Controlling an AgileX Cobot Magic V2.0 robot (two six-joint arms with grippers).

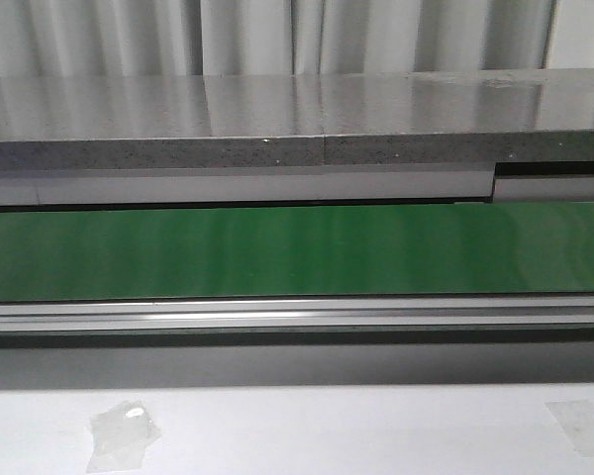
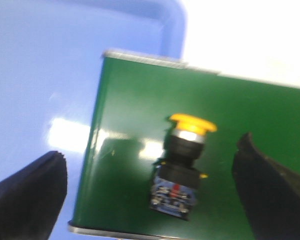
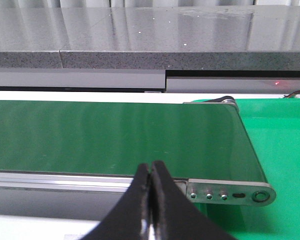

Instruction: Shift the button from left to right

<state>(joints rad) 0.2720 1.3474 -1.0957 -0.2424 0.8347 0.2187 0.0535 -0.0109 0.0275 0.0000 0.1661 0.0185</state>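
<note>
In the left wrist view the button (image 2: 182,165), a yellow mushroom cap on a black boxy body with a red mark, lies on its side on the green conveyor belt (image 2: 125,180) near the belt's end. My left gripper (image 2: 151,200) hovers open above it, one black finger on each side, not touching it. In the right wrist view my right gripper (image 3: 151,170) is shut with nothing between its fingers, in front of the belt's (image 3: 105,135) near rail. Neither the button nor the grippers appear in the front view.
A blue tray (image 2: 35,75) sits beyond the belt's end in the left wrist view. A grey stone-like shelf (image 1: 277,119) runs behind the belt (image 1: 277,247). The belt's metal end bracket (image 3: 230,192) and a green surface (image 3: 280,140) lie at the other end.
</note>
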